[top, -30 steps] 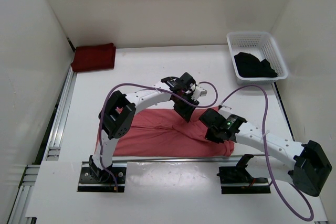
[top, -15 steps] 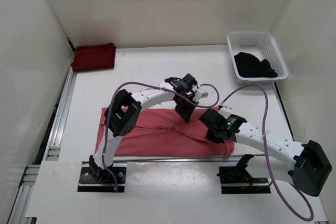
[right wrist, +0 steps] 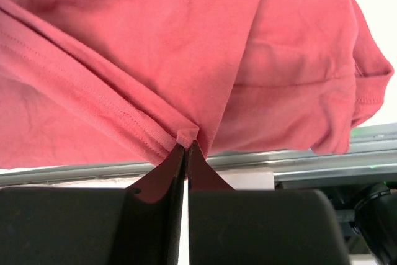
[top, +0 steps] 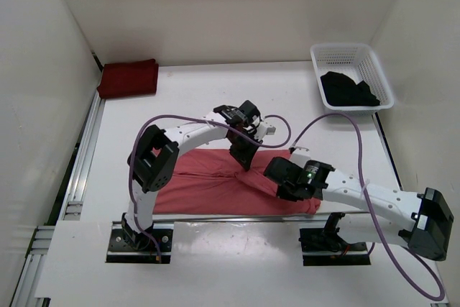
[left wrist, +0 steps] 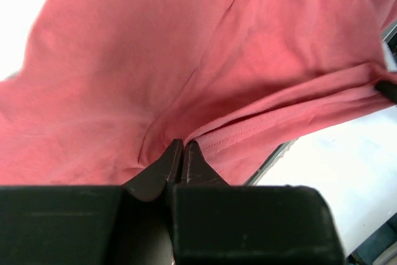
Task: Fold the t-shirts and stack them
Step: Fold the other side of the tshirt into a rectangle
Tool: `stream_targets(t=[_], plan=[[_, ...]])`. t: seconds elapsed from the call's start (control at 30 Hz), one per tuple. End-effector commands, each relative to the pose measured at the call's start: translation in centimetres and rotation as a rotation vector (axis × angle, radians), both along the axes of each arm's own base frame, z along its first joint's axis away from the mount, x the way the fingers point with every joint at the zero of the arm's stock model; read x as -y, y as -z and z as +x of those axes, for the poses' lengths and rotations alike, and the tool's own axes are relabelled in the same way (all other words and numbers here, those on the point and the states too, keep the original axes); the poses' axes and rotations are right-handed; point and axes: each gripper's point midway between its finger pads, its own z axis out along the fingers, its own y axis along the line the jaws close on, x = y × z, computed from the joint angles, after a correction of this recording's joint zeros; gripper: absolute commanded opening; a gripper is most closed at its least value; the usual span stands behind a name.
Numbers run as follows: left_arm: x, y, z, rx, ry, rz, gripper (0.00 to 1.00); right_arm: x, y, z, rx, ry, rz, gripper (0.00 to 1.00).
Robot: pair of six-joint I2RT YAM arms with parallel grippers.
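We read no text, label, brand or number in any view. The salmon pink shirt (left wrist: 124,60) shows plain cloth in both wrist views. The white basket (top: 341,47) and the tabletop (top: 194,98) carry no marking we can make out at this resolution.

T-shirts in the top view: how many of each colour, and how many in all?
dark maroon t-shirt: 1
salmon pink t-shirt: 1
black t-shirt: 1, lying in the white mesh basket
Total: 3 t-shirts
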Motion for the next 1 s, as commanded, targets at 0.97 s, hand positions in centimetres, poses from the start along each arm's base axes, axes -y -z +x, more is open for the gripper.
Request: stream_targets(t=[0.97], plan=[[-0.7,0.8,7.1,0.354,-0.123,0.105,0.24,4.6,3.5,13.8,-0.013,0.144,-0.162,0.0]])
